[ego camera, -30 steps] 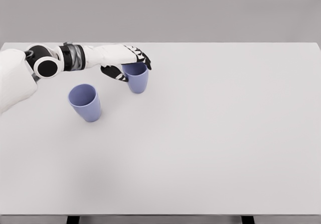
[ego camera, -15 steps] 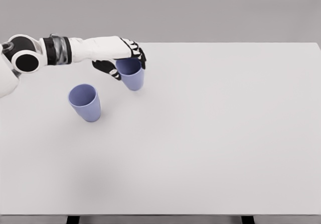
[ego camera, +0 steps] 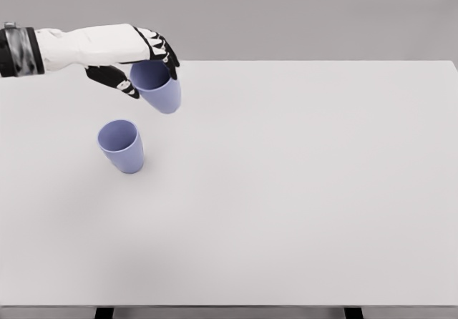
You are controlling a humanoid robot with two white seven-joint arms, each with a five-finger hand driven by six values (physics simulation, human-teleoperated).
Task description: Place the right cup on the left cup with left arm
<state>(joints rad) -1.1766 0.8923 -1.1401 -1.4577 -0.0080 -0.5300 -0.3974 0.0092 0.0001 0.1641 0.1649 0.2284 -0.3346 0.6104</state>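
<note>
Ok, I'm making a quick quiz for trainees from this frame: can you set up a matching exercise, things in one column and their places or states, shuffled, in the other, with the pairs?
Things:
1. left hand
2. held cup
3. standing cup
4. table

Places or states:
A. upright on the surface, mouth open, nothing in it
B. lifted, tilted, gripped at the rim
C. white, bearing one cup
D. closed around a cup, above the far left of the table

Pairs: 1-D, 2-B, 3-A, 4-C
</note>
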